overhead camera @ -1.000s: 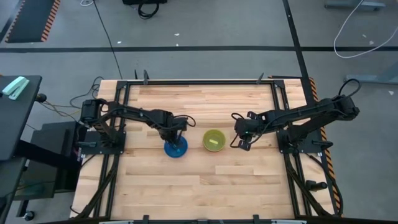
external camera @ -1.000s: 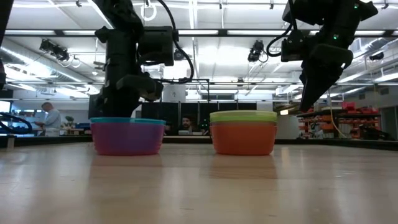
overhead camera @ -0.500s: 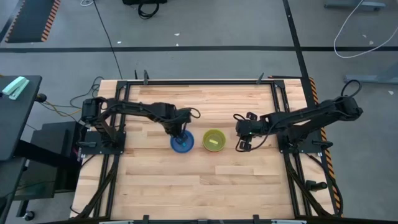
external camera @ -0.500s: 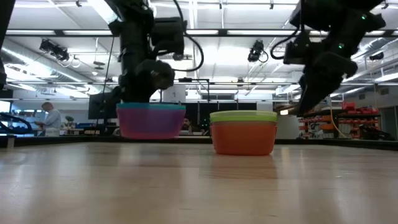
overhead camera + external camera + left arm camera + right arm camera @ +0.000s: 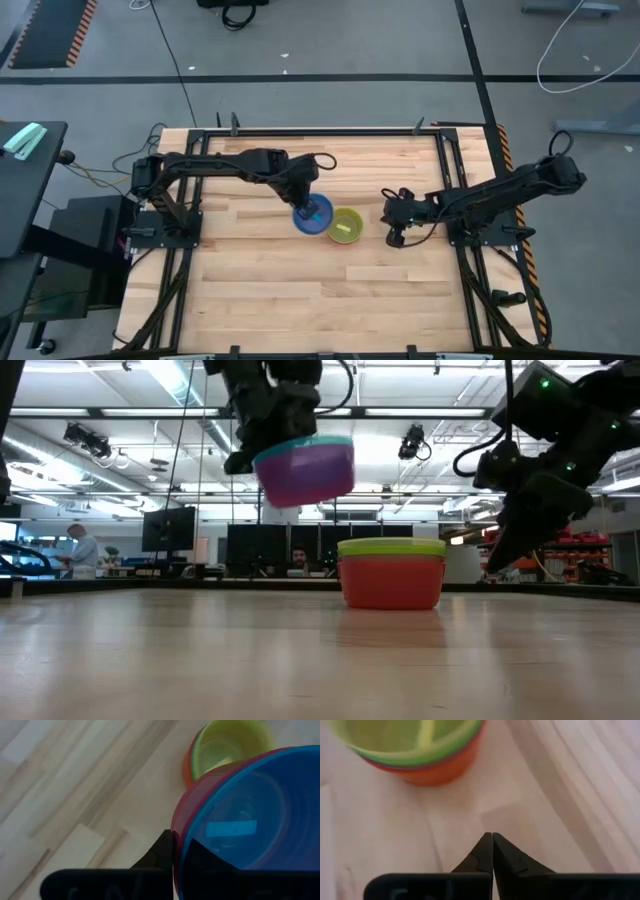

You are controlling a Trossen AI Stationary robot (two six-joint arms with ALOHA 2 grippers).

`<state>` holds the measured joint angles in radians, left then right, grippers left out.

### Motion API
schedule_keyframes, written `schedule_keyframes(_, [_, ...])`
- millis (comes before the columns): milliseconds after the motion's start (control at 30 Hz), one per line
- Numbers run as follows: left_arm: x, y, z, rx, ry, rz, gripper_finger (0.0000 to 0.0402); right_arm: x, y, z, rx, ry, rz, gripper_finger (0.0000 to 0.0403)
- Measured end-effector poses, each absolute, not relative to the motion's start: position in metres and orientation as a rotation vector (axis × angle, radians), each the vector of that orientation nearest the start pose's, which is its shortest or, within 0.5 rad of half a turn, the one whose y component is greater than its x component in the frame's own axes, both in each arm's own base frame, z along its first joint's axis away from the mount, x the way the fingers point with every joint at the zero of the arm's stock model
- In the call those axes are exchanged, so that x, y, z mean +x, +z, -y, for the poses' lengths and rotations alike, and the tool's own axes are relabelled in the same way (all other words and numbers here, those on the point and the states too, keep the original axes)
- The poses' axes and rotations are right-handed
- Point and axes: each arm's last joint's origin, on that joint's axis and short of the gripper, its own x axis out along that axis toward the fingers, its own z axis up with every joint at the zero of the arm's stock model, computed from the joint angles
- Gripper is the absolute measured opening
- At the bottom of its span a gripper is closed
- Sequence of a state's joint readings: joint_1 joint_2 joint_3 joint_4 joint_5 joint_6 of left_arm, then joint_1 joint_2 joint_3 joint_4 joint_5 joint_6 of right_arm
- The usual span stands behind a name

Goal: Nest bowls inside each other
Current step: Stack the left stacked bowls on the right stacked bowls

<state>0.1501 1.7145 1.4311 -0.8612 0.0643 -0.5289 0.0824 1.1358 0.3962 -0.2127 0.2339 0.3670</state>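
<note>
A stack of bowls (image 5: 305, 468), blue inside, pink between and purple outermost, hangs in the air with my left gripper (image 5: 179, 851) shut on its rim. From above, the blue bowl (image 5: 313, 215) overlaps the left edge of a second stack. That second stack (image 5: 392, 573), yellow in green in orange, rests on its base on the table (image 5: 300, 290); the yellow bowl (image 5: 346, 226) is on top. My right gripper (image 5: 492, 838) is shut and holds nothing. It hovers low over the table just right of the second stack (image 5: 415, 750). My left gripper pinches the stacked rims (image 5: 176, 845) on the stack's left side. One finger (image 5: 200, 854) is inside the blue bowl and the other (image 5: 162, 851) is outside the pink wall. The fingers come from above, slanting from the table's left. The stack is lifted clear and tilted, its held side lower.
Black frame rails (image 5: 320, 131) run along the table's far edge and down both sides by the arm bases. Bare wood lies toward the near edge. Beyond the table the low view shows a workshop with a person (image 5: 78, 548) far off at the left.
My left gripper has lifted the blue, pink and purple stack off the table. It has carried the stack up and toward the table's right, to the yellow stack, and the stack has tipped. My right gripper has shut and sunk lower beside the orange stack.
</note>
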Motion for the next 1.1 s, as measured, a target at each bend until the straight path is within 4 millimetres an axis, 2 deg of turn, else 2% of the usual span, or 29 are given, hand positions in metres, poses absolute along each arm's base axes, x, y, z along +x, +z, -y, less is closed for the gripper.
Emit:
schedule_keyframes(200, [0.352, 0.283, -0.053, -0.593, 0.365, -1.038, 0.0012, 0.195, 0.14, -0.022, 0.182, -0.237, -0.837, 0.0006])
schedule_keyframes(333, [0.352, 0.283, -0.058, -0.6, 0.375, -1.027, 0.0012, 0.203, 0.138, -0.028, 0.178, -0.207, -0.799, 0.0006])
schedule_keyframes(600, [0.352, 0.283, -0.064, -0.618, 0.393, -1.017, 0.0012, 0.225, 0.129, -0.032, 0.149, -0.174, -0.831, 0.0002])
schedule_keyframes(867, [0.352, 0.283, -0.063, -0.62, 0.388, -1.021, 0.0012, 0.265, 0.135, -0.032, 0.092, -0.135, -0.835, 0.0002])
schedule_keyframes(1100, [0.355, 0.269, -0.062, -0.635, 0.389, -1.103, 0.0012, 0.3, 0.139, -0.027, 0.024, -0.112, -0.824, 0.0001])
